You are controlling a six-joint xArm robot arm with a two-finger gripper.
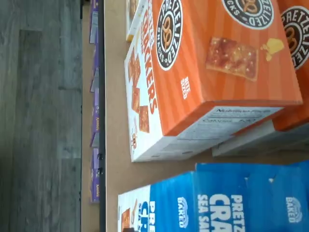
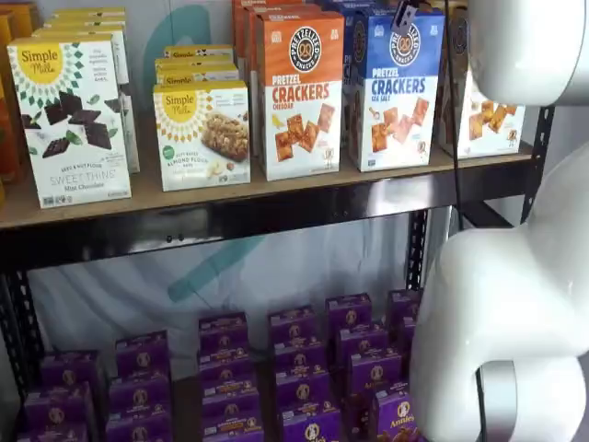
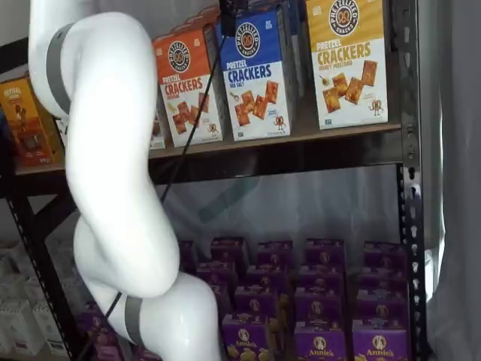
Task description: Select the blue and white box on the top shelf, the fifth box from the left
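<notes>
Reach nearly made, grasp not yet begun. Blue and white box standing upright on the top shelf, front face out, just beside the orange box on one side and with a yellow-topped box on the other. No tilt and no sign of lifting in either shelf view: bottom edge resting flat on the board, in line with its neighbours.

Fingers hanging from the upper edge in both shelf views, dark and only partly visible, right at the blue top of the box with a cable trailing beside. Close together, with nothing seen between them; contact with the cardboard impossible to confirm from these angles.

From the wrist view, looking down over the shelf: blue top of the target close under the camera, orange box next to it, bare board between the two.

Done so far, by the look of it: approach and lining up over the right box. Left to do: settling around the box, closing on it, drawing it clear of the row without dragging the orange neighbour along.
</notes>
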